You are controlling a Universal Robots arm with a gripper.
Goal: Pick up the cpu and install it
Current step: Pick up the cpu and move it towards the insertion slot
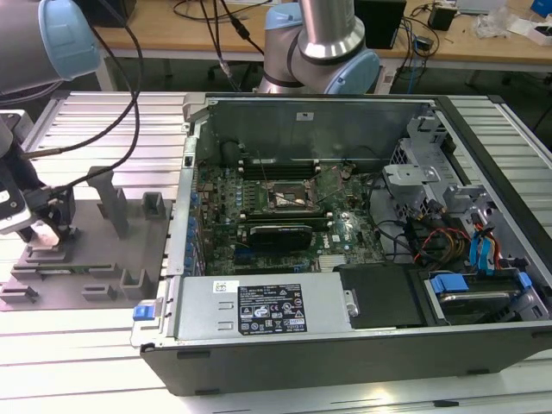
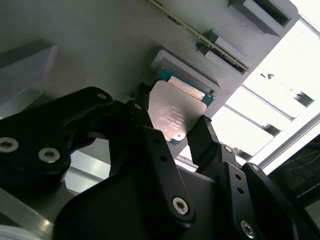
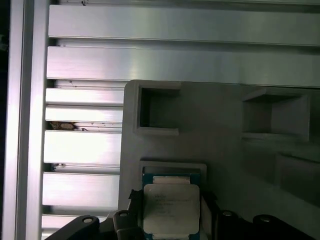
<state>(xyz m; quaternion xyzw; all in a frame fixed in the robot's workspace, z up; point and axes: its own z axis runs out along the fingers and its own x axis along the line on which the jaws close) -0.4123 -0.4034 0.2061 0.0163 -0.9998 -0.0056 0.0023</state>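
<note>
The cpu (image 2: 175, 112), a small square chip with a pale silvery top and a green edge, sits over its pocket in the grey fixture tray (image 1: 90, 220) at the exterior view's left. My gripper (image 1: 47, 226) is down on that tray. In both wrist views its black fingers (image 2: 145, 125) press against two opposite sides of the cpu (image 3: 171, 205), so the gripper (image 2: 172, 120) is shut on it. The pocket's raised rim (image 3: 172, 165) shows just beyond the chip. The black-framed motherboard socket (image 1: 289, 200) lies inside the open computer case, well away toward the exterior view's right.
The open computer case (image 1: 345, 362) takes up the middle and right, with a power supply (image 1: 259, 310) along its near side and drive cages (image 1: 466, 224) at the right. Upright posts (image 1: 112, 203) rise from the tray. Ribbed aluminium table (image 3: 150, 60) surrounds it. A cable (image 1: 129, 103) hangs from the arm.
</note>
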